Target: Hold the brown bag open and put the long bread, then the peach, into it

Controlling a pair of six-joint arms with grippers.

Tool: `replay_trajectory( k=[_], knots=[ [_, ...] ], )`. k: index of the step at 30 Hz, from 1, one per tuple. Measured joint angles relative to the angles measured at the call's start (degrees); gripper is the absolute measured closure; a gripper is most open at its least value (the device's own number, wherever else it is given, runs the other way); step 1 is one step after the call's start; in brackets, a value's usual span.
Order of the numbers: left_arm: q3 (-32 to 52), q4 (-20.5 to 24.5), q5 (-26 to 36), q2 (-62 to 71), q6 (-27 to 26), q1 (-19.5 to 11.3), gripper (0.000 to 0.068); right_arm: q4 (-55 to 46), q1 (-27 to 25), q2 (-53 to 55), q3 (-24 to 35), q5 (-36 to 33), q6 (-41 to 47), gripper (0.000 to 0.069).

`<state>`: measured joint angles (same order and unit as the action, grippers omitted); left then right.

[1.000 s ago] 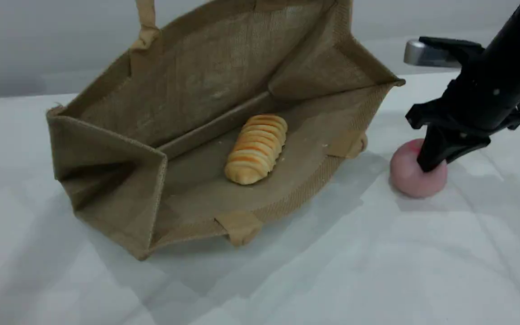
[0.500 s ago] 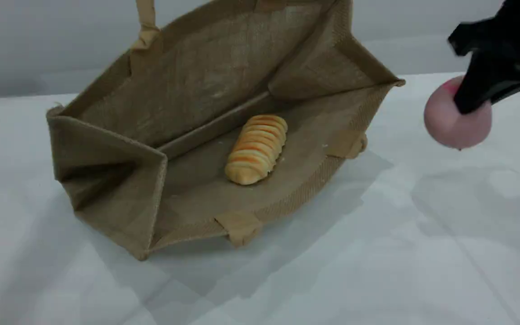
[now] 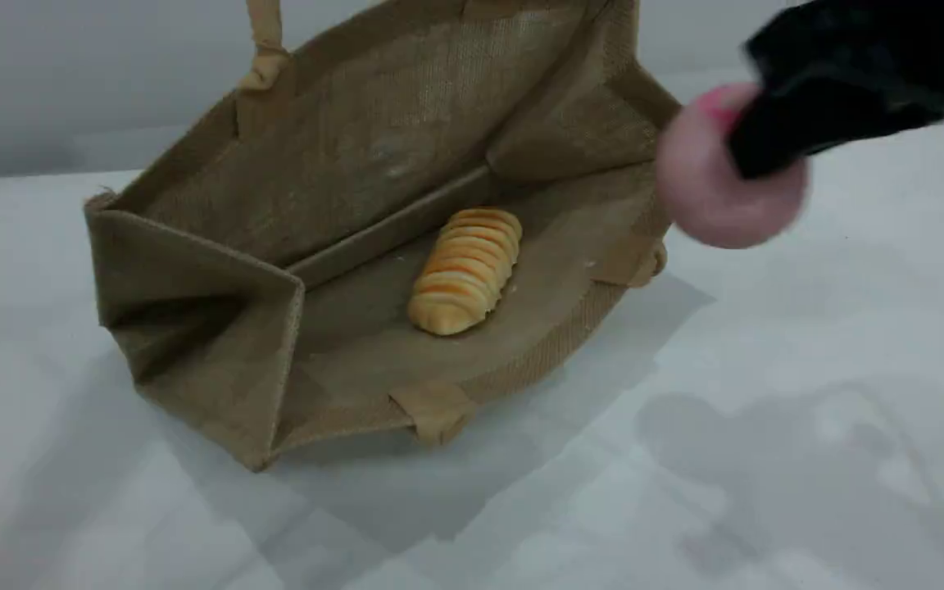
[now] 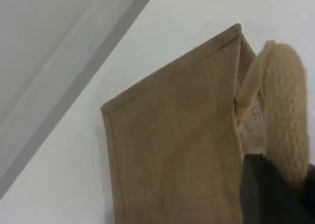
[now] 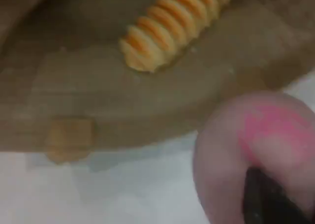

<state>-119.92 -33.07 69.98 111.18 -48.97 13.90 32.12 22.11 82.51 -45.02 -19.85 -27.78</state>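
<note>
The brown bag (image 3: 357, 147) lies on its side with its mouth facing me, the upper wall lifted by its beige handle (image 3: 265, 41). Inside, on the lower wall, rests the long bread (image 3: 465, 270). In the left wrist view my left gripper (image 4: 275, 189) is shut on the rope handle (image 4: 283, 111) above the bag's outer wall (image 4: 172, 150). My right gripper (image 3: 755, 147) is shut on the peach (image 3: 710, 192), which hangs in the air at the bag's right rim. The right wrist view shows the peach (image 5: 256, 145) close up, with the bread (image 5: 172, 24) beyond it.
The white table (image 3: 767, 451) spreads around the bag. A second handle's sewn tab (image 3: 435, 414) pokes out at the bag's front rim. A grey wall rises behind the table.
My right gripper has lifted the peach off the table and carried it up and left, to the bag's right rim. The bag and the bread have not moved.
</note>
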Motion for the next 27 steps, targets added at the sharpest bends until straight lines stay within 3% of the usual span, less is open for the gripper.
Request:
replay_trajectory(
  k=[5,15,23,27],
  knots=[
    [0.00,0.00,0.00,0.00,0.00,0.00,0.0594,0.00,6.38,1.96,0.00,6.59,0.00,0.0673],
    [0.00,-0.06,0.00,0.00,-0.05,0.00,0.0594,1.41,13.35,12.17,-3.40,21.06,0.06,0.0669],
    [0.00,-0.08,0.00,0.00,-0.04,0.00,0.0594,1.26,13.46,25.39,-14.19,21.07,0.06,0.0659],
    [0.00,-0.08,0.00,0.00,-0.04,0.00,0.0594,1.19,13.46,30.25,-19.73,18.28,0.57,0.0612]
  ],
)
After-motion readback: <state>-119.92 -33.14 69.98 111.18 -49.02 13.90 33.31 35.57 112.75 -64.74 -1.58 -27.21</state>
